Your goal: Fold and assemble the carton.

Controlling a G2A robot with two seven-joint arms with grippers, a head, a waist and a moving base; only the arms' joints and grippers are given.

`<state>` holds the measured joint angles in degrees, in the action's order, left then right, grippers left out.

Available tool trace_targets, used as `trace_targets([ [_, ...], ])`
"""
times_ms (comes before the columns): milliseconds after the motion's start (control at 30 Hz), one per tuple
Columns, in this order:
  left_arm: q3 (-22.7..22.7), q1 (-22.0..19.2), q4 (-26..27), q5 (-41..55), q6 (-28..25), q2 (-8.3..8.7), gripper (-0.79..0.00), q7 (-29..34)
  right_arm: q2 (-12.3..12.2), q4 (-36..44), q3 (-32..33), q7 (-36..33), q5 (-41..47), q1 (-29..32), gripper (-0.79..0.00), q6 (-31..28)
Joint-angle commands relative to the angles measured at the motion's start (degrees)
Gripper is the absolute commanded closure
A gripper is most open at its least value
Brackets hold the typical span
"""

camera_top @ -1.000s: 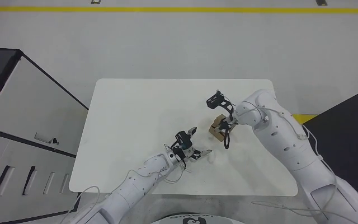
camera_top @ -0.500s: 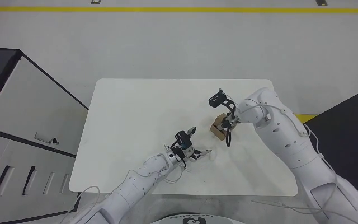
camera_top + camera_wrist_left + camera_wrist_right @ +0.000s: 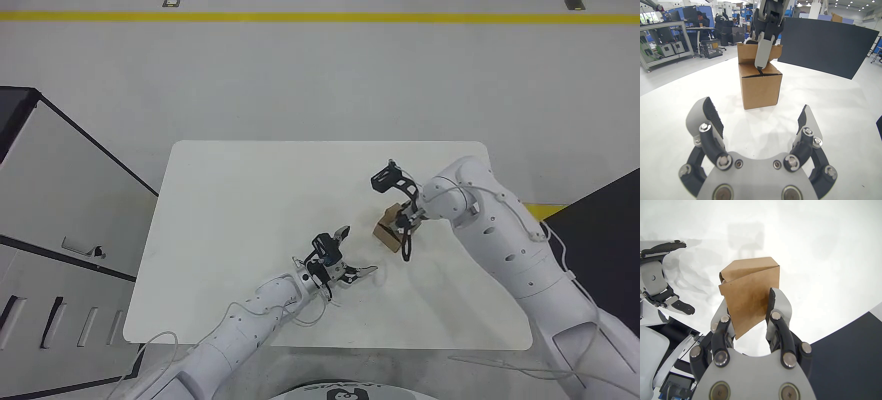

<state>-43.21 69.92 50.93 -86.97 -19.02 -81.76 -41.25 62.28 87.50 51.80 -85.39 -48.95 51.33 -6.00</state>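
Checking carton [image 3: 390, 224]: I see a small brown box standing upright on the desk [image 3: 240, 200], right of the middle and directly under the right arm's wrist.
Carton top: from the left wrist view the near flaps lie folded down, with a dark seam between them. One flap [image 3: 746, 52] at the far side stands up.
Right tool [image 3: 747, 302]: I read it as closed on that raised flap, with one finger on each face. From its own wrist view the flap slants across the gap and touches both fingers. From the left wrist view the near fingertip [image 3: 759, 67] rests on the folded top, right at the seam.
Left tool [image 3: 756, 111]: spread wide with nothing in it. It sits low over the desk on my side of the carton, pointing at it but not touching.
Spacing: from the top view the two tools are near each other, and the carton is under the right one.
Panel [image 3: 825, 53]: dark and upright, past the desk's right edge, behind the carton as the left wrist sees it.
Floor: pale, with a yellow line [image 3: 320, 17] running across it well beyond the desk.
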Motion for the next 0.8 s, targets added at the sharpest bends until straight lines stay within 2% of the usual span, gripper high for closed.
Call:
trace_targets([
  [0,0.0,0.0,0.0,0.0,0.0,0.01,-0.785,0.0,0.0,0.2,-0.2,0.0,-0.3,-0.1,-0.345,0.0],
  [200,0.0,-0.1,-0.1,-0.1,-0.2,0.03,-0.785,-0.1,0.1,1.1,-0.9,-0.2,-1.7,0.0,-0.317,0.2],
  [333,0.0,-0.1,-0.2,-0.1,-0.2,0.03,-0.785,-0.1,0.2,1.7,-1.1,-0.3,-1.9,0.1,-0.348,0.4],
  [767,0.0,-0.2,-0.2,-0.1,-0.2,0.01,-0.785,-0.1,0.0,3.1,-0.7,-0.3,-2.4,0.5,-0.372,0.1],
])
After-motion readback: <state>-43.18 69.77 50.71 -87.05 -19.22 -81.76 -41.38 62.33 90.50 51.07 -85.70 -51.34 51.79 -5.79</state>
